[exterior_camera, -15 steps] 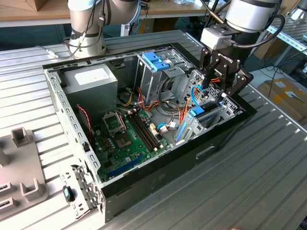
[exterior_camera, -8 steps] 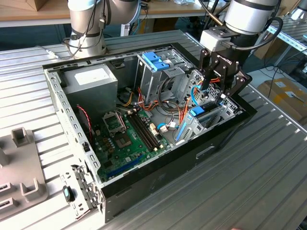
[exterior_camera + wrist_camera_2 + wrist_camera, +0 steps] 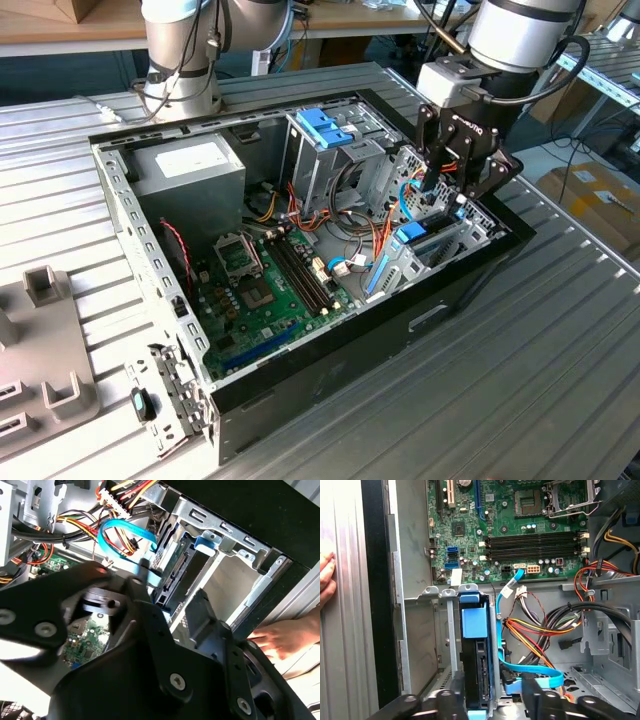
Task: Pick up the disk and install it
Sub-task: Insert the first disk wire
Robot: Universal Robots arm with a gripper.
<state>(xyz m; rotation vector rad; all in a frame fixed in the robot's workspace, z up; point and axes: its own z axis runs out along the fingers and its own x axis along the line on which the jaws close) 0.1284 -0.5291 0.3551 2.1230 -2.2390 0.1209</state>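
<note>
The disk [image 3: 479,672] stands on edge inside the sheet-metal drive bay [image 3: 432,594] of the open computer case. Its light blue carrier rail [image 3: 474,622] caps one end, and a dark edge with connector-like slots faces out of the bay toward the gripper [image 3: 494,701]. The gripper's black fingers [image 3: 452,702] stand wide at the bay's mouth, one on each side of the disk with a clear gap on one side, so they appear to straddle it rather than clamp it. The disk looks seated or nearly so, and the step in hand reads as the final seating in the bay. Doing that well probably means keeping any push straight along the bay's walls with no twist, since the carrier is smooth matt plastic that would likely flex or jam if tilted. The bay itself is dull grey stamped steel with folded tabs and thin, hard edges. A flat, glossy blue data cable [image 3: 498,625] runs just beside the bay, between the disk and one finger, and it risks being pinched if the fingers narrow or sink deeper. A bundle of red, yellow, orange and black wires [image 3: 535,630] lies near the bay on that same side, soft and easy to snag. A person's hand [image 3: 325,577] rests on the ribbed metal table [image 3: 350,645], outside the case and well apart from the bay
</note>
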